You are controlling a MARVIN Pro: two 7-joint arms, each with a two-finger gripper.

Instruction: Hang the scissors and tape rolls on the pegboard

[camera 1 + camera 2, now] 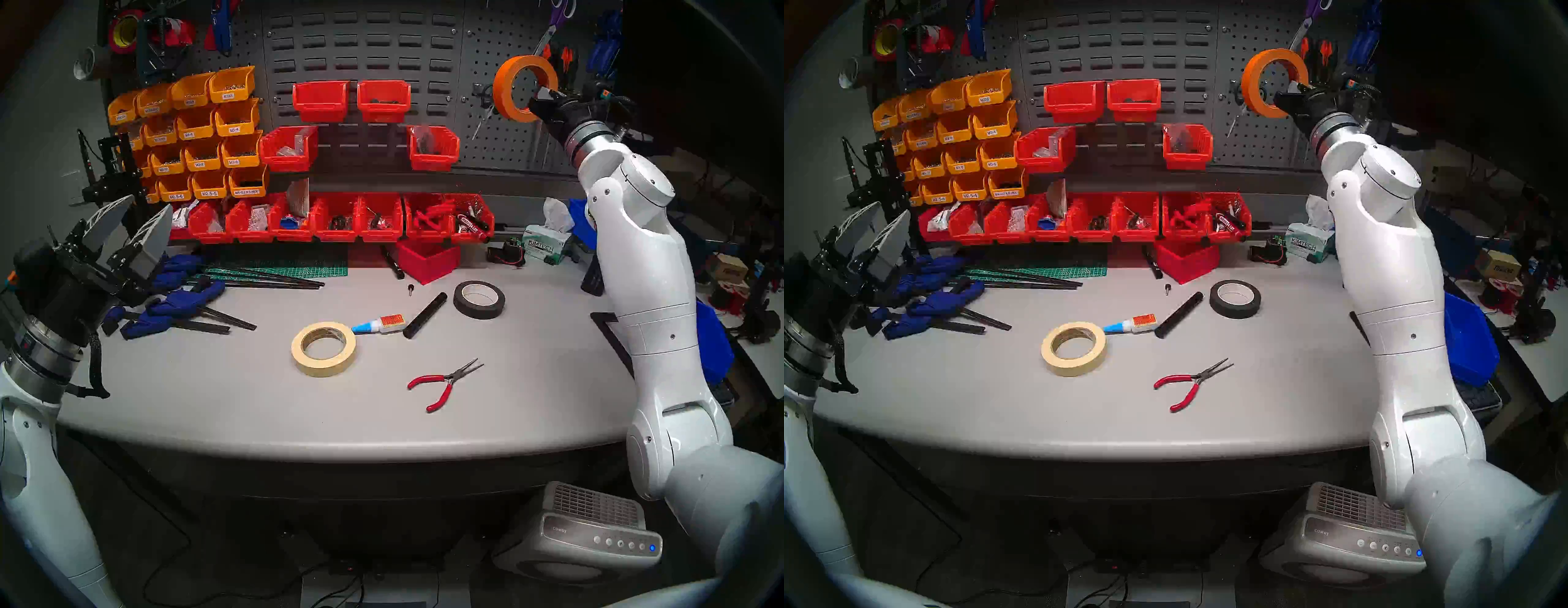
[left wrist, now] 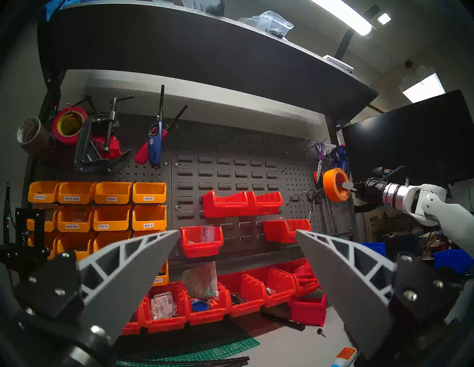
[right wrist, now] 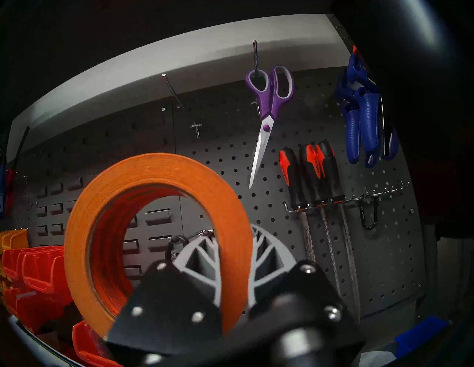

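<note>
Right claw (image 1: 538, 98) up at the upper right of the head view, jaws clamped across the wall of the orange tape roll (image 1: 525, 88): one finger inside the hole, one outside, as the right wrist view shows. Roll stands on edge, its hole facing the pegboard (image 1: 479, 140).

The key relation: the roll's hole axis points at the board, roughly in line with the way the claw points. In the left wrist view the roll sits just right of a bare hook (image 2: 297, 196) and of the small black-handled scissors (image 2: 315, 196), which already hang on the board. Whether the roll has reached any hook I cannot tell; in that view it looks short of the board and a little above the hook. Judgement: the move ahead is to line the hole up with a free hook tip, then push in along that axis.

Left claw (image 1: 127, 231) at the left edge of the head view, jaws spread wide, holding nothing, well apart from the board's right side. Right arm is plainly the nearer.

Cream tape roll (image 1: 323, 348) lies flat on the table (image 1: 530, 382), centre of frame, not yet hung.
</note>
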